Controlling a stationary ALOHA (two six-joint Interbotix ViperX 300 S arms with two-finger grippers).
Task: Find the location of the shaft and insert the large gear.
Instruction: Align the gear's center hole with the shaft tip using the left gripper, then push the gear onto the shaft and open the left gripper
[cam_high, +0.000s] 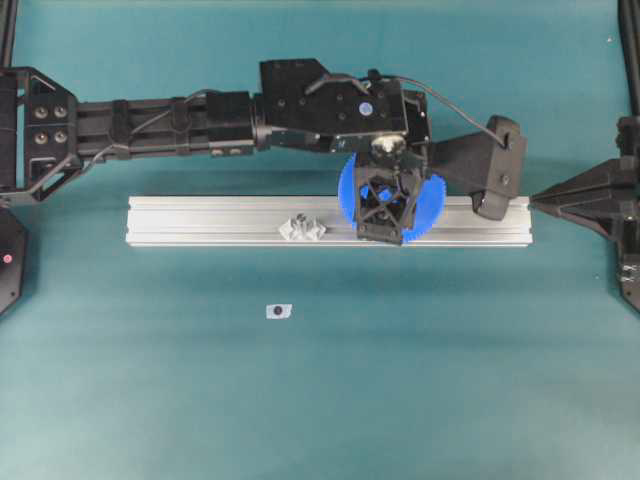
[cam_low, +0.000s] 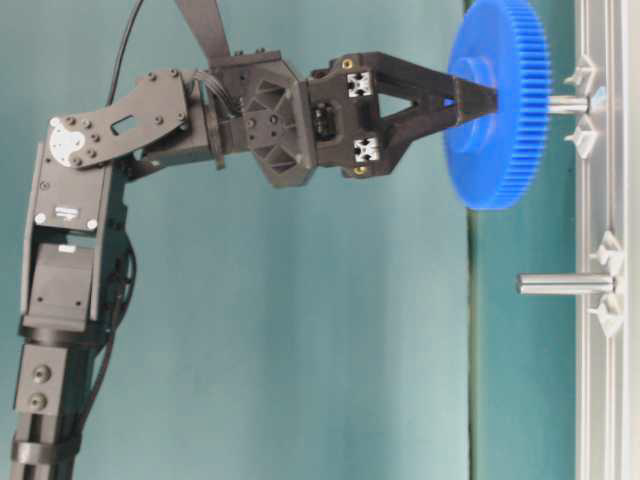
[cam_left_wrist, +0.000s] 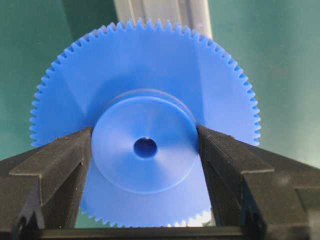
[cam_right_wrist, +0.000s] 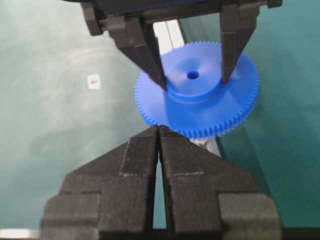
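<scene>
Gripping large gear (cam_low: 497, 103) hub — left end effector (cam_low: 472, 98), just off shaft (cam_low: 566, 103).

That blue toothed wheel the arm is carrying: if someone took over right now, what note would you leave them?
Left tool: shut on the large gear's hub, holding it over the rail.
Right tool: shut, empty, parked to the side.
Things: the gear hangs in front of one pin; the other, longer-looking pin stands bare further along the rail.
Done: gear picked up and carried to the rail.
Left: confirm which pin is the shaft, line up the centre hole, push on, release.
</scene>
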